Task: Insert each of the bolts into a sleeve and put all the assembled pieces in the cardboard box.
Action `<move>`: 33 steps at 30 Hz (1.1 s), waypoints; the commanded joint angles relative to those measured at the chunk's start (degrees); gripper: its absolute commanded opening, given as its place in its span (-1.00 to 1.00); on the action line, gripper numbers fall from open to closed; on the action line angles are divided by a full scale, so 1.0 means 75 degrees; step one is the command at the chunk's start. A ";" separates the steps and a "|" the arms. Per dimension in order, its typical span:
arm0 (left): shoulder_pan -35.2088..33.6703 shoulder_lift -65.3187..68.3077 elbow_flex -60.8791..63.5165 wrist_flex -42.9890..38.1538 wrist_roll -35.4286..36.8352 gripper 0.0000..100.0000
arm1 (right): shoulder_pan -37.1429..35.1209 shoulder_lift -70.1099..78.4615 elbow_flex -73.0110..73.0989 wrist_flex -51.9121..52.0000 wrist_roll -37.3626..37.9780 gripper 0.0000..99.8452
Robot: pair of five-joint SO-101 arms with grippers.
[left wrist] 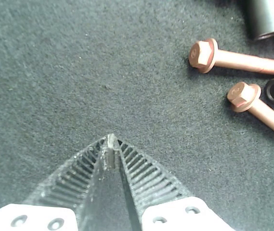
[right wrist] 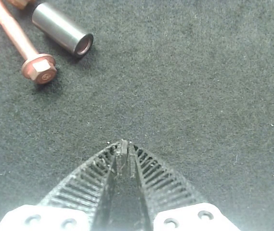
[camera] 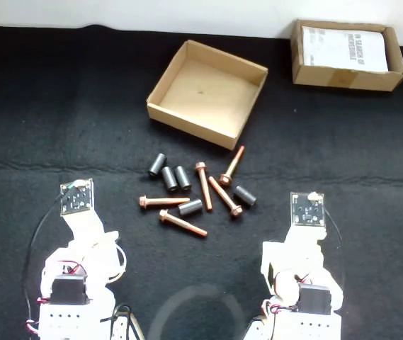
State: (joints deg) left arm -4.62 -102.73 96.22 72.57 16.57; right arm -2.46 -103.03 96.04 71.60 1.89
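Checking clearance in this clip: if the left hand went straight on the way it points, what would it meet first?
Probably just the black mat: the way ahead of the shut left hand looks free. The nearest bolt lies off to one side. Height above the mat is unclear.

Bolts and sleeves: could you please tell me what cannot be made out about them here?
- Left wrist view: two bolts and a sleeve run off the picture's edge.
- Right wrist view: a bolt is cut off at the edge.
- High view: bolts too small for thread detail.
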 commanded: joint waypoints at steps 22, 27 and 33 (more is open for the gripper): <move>0.0123 -0.0041 0.0135 0.0352 0.0023 -0.98 | 0.0064 -0.0111 0.0908 -0.0100 0.0035 -0.98; 0.0088 -0.0041 0.0100 0.0352 0.0012 -0.98 | 0.0064 -0.0111 0.0908 -0.0100 0.0035 -0.98; -0.0932 -0.0041 -0.0311 0.0246 0.0000 -0.98 | 0.0064 -0.0111 0.0908 -0.0100 0.0023 -0.98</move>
State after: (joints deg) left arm -7.87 -102.73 95.87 75.03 16.57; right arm -2.46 -103.03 96.04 71.60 1.89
